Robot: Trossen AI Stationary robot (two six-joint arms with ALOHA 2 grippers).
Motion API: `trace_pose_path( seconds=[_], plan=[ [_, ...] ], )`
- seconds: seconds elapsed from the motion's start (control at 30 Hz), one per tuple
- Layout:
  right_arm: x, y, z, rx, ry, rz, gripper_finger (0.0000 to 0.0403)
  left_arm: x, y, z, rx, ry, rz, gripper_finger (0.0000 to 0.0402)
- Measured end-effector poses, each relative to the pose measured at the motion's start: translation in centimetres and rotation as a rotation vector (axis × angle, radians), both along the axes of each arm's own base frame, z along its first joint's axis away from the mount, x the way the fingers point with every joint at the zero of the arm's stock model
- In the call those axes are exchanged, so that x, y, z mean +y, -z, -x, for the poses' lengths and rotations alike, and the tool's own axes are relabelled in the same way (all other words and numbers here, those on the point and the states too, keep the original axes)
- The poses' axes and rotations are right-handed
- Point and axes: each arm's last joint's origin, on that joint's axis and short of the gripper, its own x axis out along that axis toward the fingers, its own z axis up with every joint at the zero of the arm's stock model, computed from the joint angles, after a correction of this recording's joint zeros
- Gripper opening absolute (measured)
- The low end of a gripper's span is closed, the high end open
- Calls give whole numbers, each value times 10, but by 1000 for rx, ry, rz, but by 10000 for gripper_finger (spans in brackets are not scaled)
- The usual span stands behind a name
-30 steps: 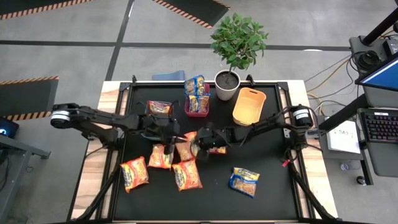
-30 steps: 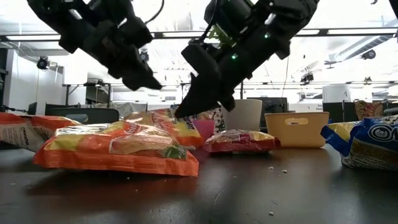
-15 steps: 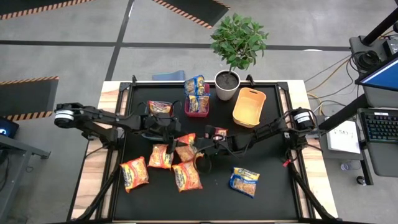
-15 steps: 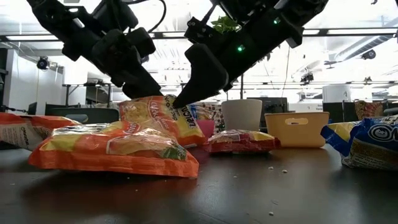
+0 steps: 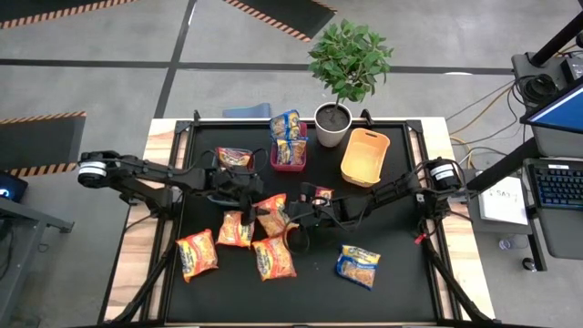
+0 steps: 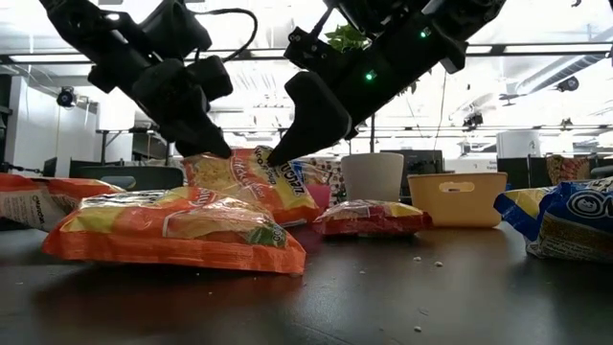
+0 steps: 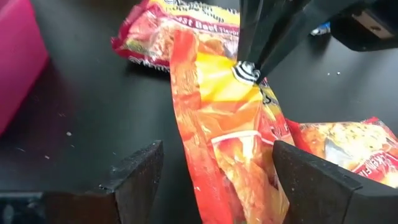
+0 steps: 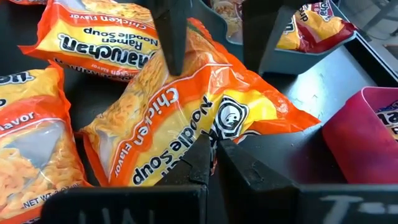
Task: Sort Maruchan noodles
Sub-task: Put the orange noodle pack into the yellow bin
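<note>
A black worktop (image 5: 401, 282) in an open workshop carries scattered ramen packets. Near its middle an orange-yellow Chicken Flavor packet (image 8: 186, 118) stands on edge, its corner pinched by the right tool (image 8: 214, 152), whose fingers are pressed together on the plastic. The left tool (image 7: 214, 180) sits astride the same packet, fingers spread and clear of it. This looks like a handover to the left arm. Next, the left arm probably needs to close on the packet and carry it toward the blue-grey bin, while the right arm lets go and backs away.
</note>
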Motion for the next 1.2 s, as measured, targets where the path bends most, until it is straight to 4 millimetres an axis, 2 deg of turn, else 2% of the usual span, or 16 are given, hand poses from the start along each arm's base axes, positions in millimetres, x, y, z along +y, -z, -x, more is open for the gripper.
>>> trace_pose_path(
  seconds=[0.2, 0.4, 0.53, 0.7, 0.87, 1.03, 1.2],
  plan=[
    [-1, 0, 0, -3, 15, 19, 11, -3, 6, -2, 19, 70, 53, 251],
    [-1, 0, 0, -4, 21, 14, 11, -4, 4, -5, 8, 111, 17, 176],
    [-1, 1, 1, 9, 10, -11, 28, -4, 2, -6, -3, 136, -15, 127],
    [-4, 2, 1, 27, 44, -63, 81, -3, -2, -9, -24, 161, -55, 85],
    [-8, -4, 1, 63, 29, -98, 150, -4, -6, -11, -35, 182, -78, 72],
    [-15, -22, 8, 117, 36, -114, 212, -6, -10, -14, -49, 201, -96, 71],
    [-26, -48, 20, 120, 23, -170, 256, -7, -11, -14, -59, 212, -106, 71]
  ],
)
